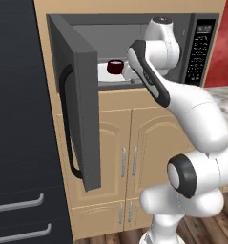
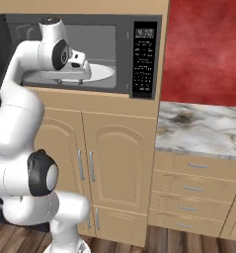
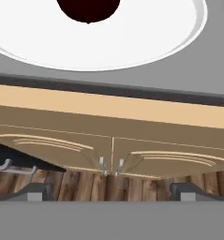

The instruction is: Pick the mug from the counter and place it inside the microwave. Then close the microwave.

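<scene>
You see the mug [image 1: 115, 67] sitting on the white round plate [image 1: 104, 74] inside the microwave [image 1: 182, 28], toward the left of the cavity in the left base view. In the hand view the mug [image 3: 88, 9] shows as a dark round shape at the top edge, resting on the plate [image 3: 146, 33], with the grey microwave floor in front of it.

The microwave door [image 1: 79, 100] stands wide open, swung out to the left, its black bar handle [image 1: 67, 128] facing out. The keypad panel [image 2: 143, 59] with its clock sits on the right side of the oven.

The gripper [image 3: 111, 192] is at the mouth of the microwave, near its front edge, apart from the mug and holding nothing. Its two finger tips [image 3: 33, 192] stand far apart at the bottom of the hand view, so the claw is spread. Between them you look down on the tan cabinet doors [image 3: 111, 150] and the wood floor [image 3: 108, 185].

The marble counter [image 2: 203, 128] lies to the right of the microwave, below the red wall [image 2: 206, 49]. The black fridge [image 1: 17, 133] stands to the left.
</scene>
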